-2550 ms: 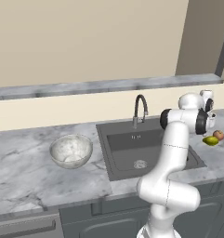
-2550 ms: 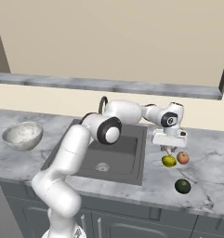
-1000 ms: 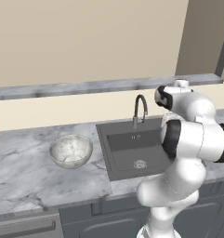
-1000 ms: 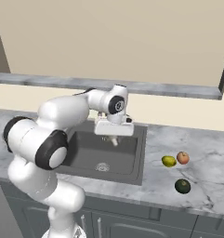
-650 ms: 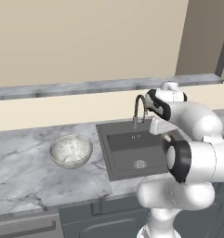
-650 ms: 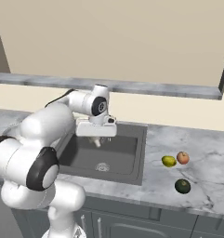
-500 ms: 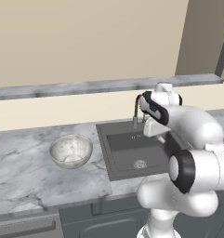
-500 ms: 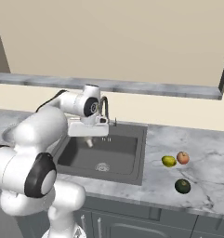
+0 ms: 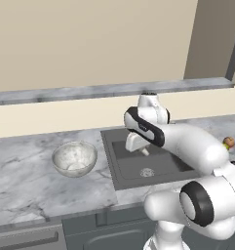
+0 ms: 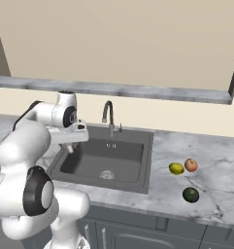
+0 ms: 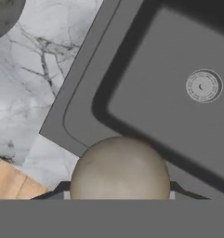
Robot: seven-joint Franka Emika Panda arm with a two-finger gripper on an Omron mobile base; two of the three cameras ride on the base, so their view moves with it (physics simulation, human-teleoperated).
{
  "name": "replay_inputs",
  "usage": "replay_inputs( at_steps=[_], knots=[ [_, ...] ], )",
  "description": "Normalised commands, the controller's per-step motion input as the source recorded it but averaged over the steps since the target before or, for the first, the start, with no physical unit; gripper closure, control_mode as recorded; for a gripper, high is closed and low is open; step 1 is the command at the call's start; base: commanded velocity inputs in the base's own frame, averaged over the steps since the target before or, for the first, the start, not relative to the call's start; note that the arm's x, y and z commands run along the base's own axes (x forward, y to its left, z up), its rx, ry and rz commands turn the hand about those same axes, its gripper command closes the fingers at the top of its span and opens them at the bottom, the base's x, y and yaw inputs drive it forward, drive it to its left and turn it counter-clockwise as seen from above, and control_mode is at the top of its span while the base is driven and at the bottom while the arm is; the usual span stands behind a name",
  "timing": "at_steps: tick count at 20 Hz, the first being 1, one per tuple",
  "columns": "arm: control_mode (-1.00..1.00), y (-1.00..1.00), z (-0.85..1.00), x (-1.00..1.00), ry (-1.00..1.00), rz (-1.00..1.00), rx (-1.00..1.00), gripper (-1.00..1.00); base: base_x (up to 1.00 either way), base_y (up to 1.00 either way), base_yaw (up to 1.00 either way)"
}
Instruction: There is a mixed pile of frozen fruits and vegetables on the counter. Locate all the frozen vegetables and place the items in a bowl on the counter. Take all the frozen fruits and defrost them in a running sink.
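Observation:
In the hand view a tan rounded mushroom-like vegetable (image 11: 120, 167) sits between the fingertips of my gripper (image 11: 119, 188), which is shut on it. The gripper (image 9: 136, 144) hangs over the left part of the dark grey sink (image 9: 148, 163), near its rim (image 11: 81, 79). The speckled bowl (image 9: 74, 158) stands on the marble counter (image 9: 26, 180) to the left of the sink. On the counter right of the sink lie the yellow-green fruit (image 10: 176, 168), the reddish fruit (image 10: 191, 165) and the dark green vegetable (image 10: 190, 194).
The gooseneck faucet (image 10: 108, 114) rises behind the sink, and the round drain (image 11: 203, 86) lies in the basin floor. A grey ledge (image 9: 89, 92) runs along the wall. A wooden edge (image 11: 11, 181) shows at the lower left of the hand view.
The arm has swung left from the pile on the right counter, across the sink to its left part, carrying the mushroom-like piece. The other food pieces and the bowl stay put.

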Motion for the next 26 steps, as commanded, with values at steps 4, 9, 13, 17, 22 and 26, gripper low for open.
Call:
replay_inputs(
  at_steps=[4,9,13,17,22,26],
  knots=[
    [-1.0,0.83,0.0,0.33,-0.06,0.0,-0.02,1.0,0.0,0.0,0.0],
    [-1.0,0.7,0.02,0.46,0.0,0.0,-0.04,1.0,0.0,0.0,0.0],
    [-1.0,0.77,0.06,0.41,0.0,0.0,-0.06,1.0,0.0,0.0,0.0],
    [-1.0,0.81,0.19,0.33,0.07,0.01,-0.05,1.0,0.0,0.0,0.0],
    [-1.0,0.81,0.01,0.31,0.01,0.0,-0.04,1.0,0.0,0.0,0.0],
    [-1.0,0.56,-0.29,0.18,0.02,0.0,-0.01,1.0,0.0,0.0,0.0]
  ],
)
